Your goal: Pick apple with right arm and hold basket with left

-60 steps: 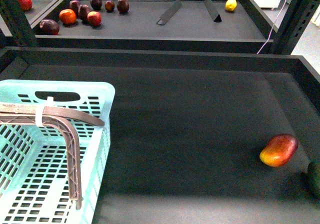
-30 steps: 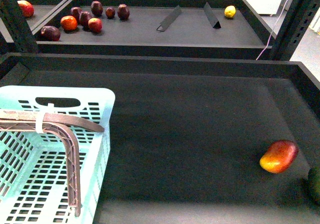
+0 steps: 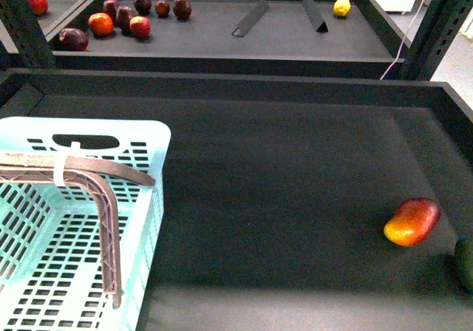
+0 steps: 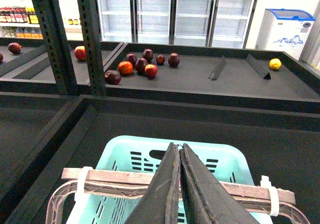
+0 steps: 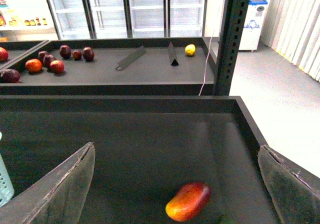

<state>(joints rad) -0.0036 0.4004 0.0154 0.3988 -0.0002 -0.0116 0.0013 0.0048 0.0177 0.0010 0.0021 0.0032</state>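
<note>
My left end effector [image 4: 180,184] is clenched, its two dark fingers pressed together with nothing between them, and it hangs over the near rim of the basket [image 3: 159,135]. In the front view a brown ribbed handle [image 3: 111,227] with a white zip tie [image 3: 60,170] lies across the basket, which stands at the near left of the dark tabletop [image 3: 281,176]. My right end effector [image 5: 175,184] is released, fingers spread wide, above the right part of the tabletop. Below it lies an oblong red-and-yellow fruit [image 5: 188,201], with a dark green fruit [image 3: 464,263] just beside it at the picture's edge. A round red apple [image 3: 139,26] sits in a cluster of fruit on the far shelf [image 3: 295,39], well apart from both end effectors. A yellow fruit [image 3: 341,7] lies at the shelf's right.
</note>
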